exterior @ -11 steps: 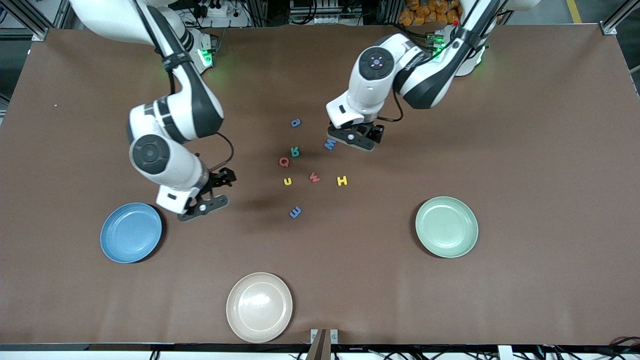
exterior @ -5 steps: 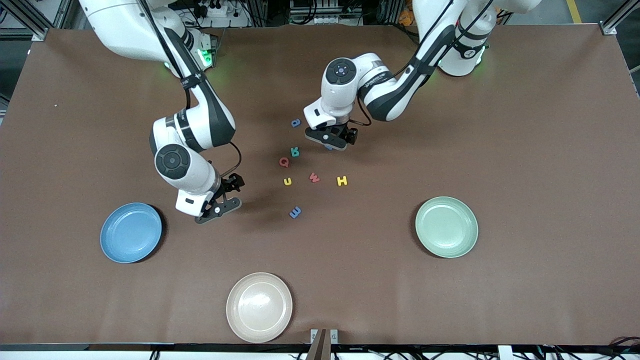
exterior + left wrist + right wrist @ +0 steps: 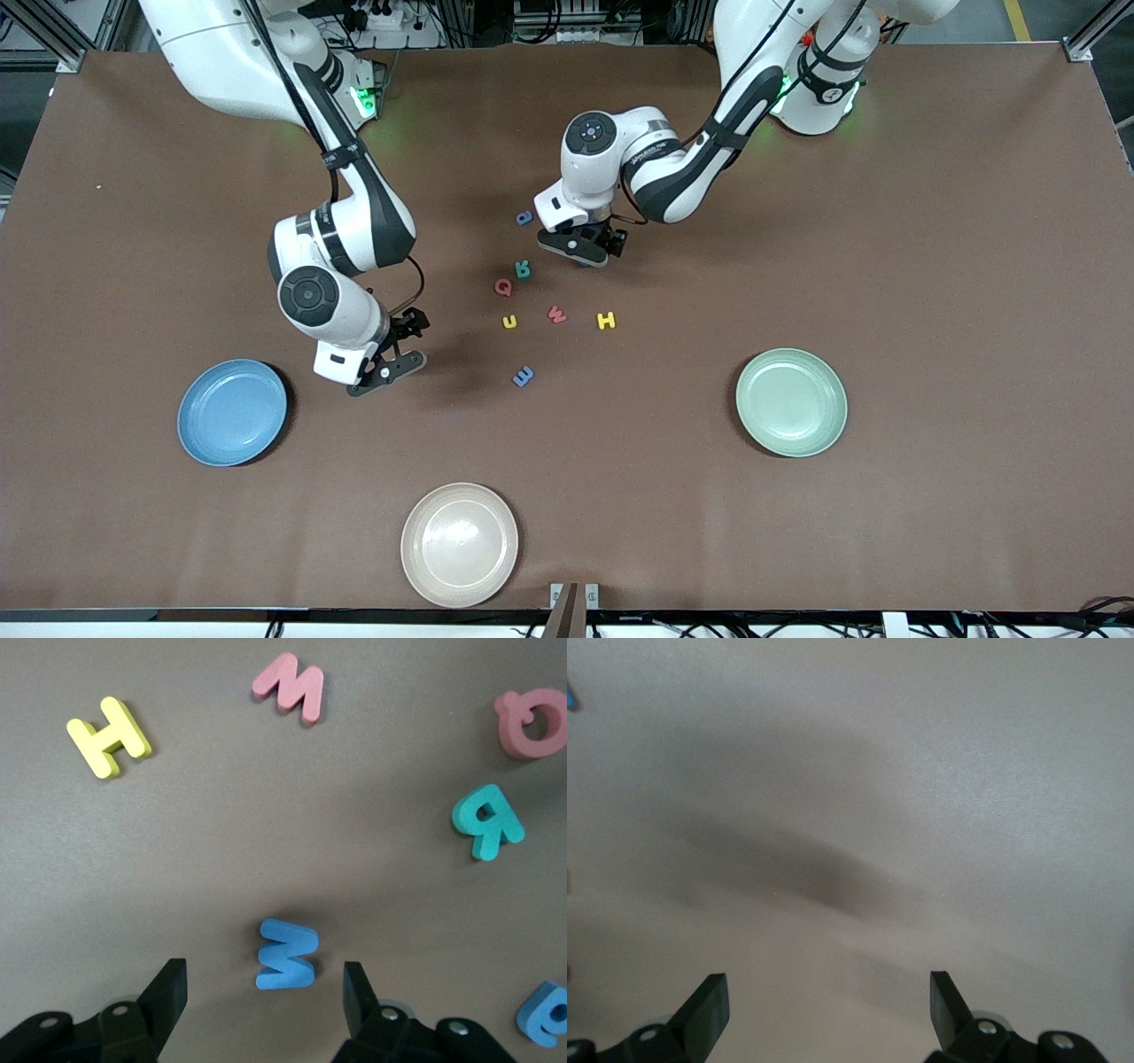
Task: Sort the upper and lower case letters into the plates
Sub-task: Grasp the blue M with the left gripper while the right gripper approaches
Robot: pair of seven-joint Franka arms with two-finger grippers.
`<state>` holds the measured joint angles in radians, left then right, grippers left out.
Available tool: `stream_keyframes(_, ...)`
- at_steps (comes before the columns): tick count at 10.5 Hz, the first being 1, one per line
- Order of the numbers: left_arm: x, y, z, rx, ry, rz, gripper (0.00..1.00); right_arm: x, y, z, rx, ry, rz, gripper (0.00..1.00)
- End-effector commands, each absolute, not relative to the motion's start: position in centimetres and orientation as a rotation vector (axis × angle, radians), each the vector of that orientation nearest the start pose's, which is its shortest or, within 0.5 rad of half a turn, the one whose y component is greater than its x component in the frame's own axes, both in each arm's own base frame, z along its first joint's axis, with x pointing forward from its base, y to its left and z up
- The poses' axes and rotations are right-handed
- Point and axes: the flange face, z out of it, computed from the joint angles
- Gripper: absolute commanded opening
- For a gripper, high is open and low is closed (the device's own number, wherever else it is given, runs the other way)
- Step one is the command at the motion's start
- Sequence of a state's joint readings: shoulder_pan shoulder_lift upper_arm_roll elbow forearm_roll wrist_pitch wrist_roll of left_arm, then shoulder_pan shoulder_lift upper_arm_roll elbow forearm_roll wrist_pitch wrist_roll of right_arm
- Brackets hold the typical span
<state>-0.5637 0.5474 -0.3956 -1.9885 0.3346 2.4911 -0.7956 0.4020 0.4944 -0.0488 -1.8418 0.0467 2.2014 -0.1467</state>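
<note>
We note a cream-beige plate lying upright on the brown tabletop, close to the edge nearest the front camera. We see nothing resting in it, and it stands apart from other items.

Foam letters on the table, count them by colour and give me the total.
Blue: 3 (a, W, m)
Red: 2 (Q, w)
Yellow: 2 (u, H)
Teal: 1 (R)
Total: 8

The front camera looks down from high across the desk. Each wrist camera looks down close past its hand; the left one shares the red Q.
</note>
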Motion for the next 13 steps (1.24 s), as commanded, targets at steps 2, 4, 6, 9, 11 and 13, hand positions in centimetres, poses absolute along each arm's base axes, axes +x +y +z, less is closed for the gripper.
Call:
stream_keyframes(2,34.0,-50.6,18.9,-3.081,0.564,-0.071,0.76,58.6,23.0,23.9,-3.018,-0.752,0.223,1.00)
stream_keyframes(4,33.9,-50.7,18.2,-3.085,0.566,-0.074,0.75,58.4,23.7,23.8,-3.009,-0.750,0.215,1.00)
stream_keyframes(6,33.6,-50.6,17.4,-3.077,0.567,-0.057,0.71,58.0,24.9,23.6,-3.008,-0.766,0.203,1.00)
stream_keyframes(9,33.7,-50.7,16.8,-3.091,0.563,-0.055,0.64,57.9,25.9,22.8,-3.003,-0.771,0.188,1.00)
stream_keyframes(11,34.1,-50.5,16.8,-3.088,0.553,-0.060,0.44,57.6,26.6,22.3,-2.989,-0.756,0.193,1.00)
stream_keyframes(13,34.5,-50.3,17.1,-3.097,0.507,-0.072,0.00,57.2,27.6,22.4,-2.981,-0.770,0.192,1.00)
